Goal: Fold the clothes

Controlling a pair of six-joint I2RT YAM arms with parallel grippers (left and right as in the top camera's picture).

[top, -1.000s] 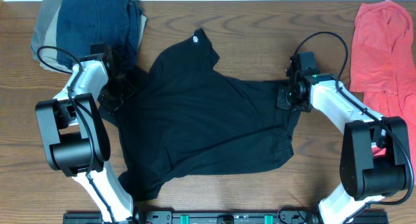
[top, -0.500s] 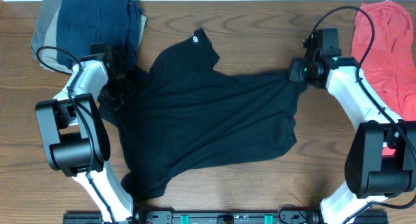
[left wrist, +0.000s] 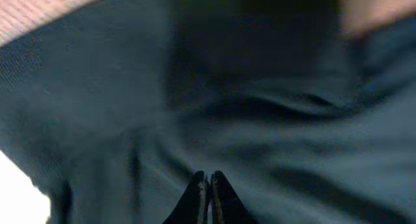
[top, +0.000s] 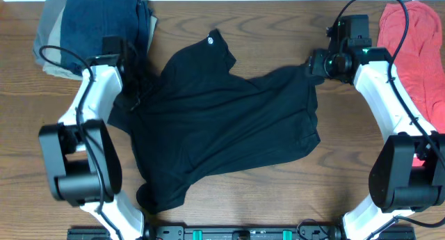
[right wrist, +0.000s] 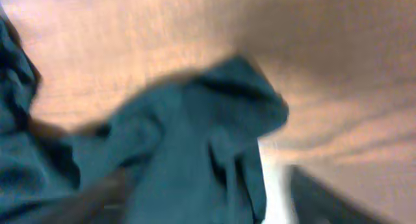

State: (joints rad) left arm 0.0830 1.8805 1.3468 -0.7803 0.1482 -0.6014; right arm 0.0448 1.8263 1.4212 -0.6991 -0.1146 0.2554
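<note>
The clothes (top: 222,122), a large black garment with a small white logo mark (top: 211,42), lie spread across the middle of the table. My left gripper (top: 133,94) is at the garment's left edge. In the left wrist view its fingertips (left wrist: 209,185) press together on black fabric (left wrist: 260,120) that fills the frame. My right gripper (top: 316,64) hovers at the garment's upper right corner. In the blurred right wrist view its fingers (right wrist: 91,195) stand wide apart, with that loose corner (right wrist: 214,133) lying between them on the wood.
A folded stack of navy-blue and grey garments (top: 97,24) sits at the back left, close to my left arm. A red-pink shirt (top: 410,52) lies at the right edge beside my right arm. Bare wooden table (top: 278,24) shows behind the garment.
My right gripper carried the garment's right corner up and to the right, then opened. My left gripper shifted up and right with the left edge, stretching the fabric.
</note>
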